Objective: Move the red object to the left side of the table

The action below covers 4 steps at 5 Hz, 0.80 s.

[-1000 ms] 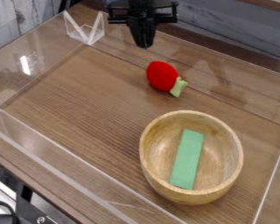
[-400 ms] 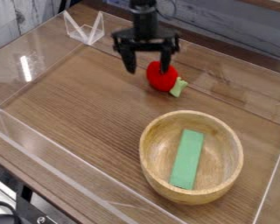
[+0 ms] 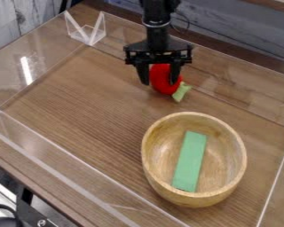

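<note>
The red object (image 3: 165, 78), a small ball with a pale green stub (image 3: 181, 89) at its lower right, rests on the brown wood-grain table (image 3: 85, 97), right of centre toward the back. My black gripper (image 3: 161, 80) points straight down over it. One finger stands on each side, and the red object fills the gap between them, so the gripper appears shut on it. The fingers hide part of the ball's sides.
A wooden bowl (image 3: 155, 135) holding a flat green block (image 3: 192, 160) stands at the front right. Low clear acrylic walls (image 3: 61, 182) edge the table. A folded clear acrylic piece (image 3: 85, 28) stands at the back left.
The gripper came down from above the back of the table onto the red object, opened wide on the way, then narrowed around the ball. The ball has shifted slightly toward the front.
</note>
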Available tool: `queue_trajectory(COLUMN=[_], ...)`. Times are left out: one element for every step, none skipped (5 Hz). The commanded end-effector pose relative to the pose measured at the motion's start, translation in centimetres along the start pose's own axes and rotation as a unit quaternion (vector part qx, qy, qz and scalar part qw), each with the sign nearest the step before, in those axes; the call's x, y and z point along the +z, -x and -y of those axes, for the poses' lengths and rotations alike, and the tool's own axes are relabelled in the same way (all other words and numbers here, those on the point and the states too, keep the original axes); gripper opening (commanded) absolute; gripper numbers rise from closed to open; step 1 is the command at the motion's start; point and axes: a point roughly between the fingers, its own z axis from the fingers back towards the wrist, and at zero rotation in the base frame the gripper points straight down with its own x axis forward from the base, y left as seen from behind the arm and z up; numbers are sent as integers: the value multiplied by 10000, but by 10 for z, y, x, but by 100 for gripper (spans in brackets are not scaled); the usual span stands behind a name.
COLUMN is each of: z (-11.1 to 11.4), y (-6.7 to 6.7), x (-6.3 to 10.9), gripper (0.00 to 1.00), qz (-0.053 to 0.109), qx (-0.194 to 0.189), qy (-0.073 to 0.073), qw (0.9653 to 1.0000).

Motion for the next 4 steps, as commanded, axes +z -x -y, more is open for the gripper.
queue_trajectory(z=[-5,-1,1,-6], y=[-10,-11,-12,-20], x=[19,45,75,98], gripper=[0,0,0,0], qz=[242,376,526,663], qx=[260,342,456,725], qy=[90,300,545,706], qw=[9993,9983,9961,9926])
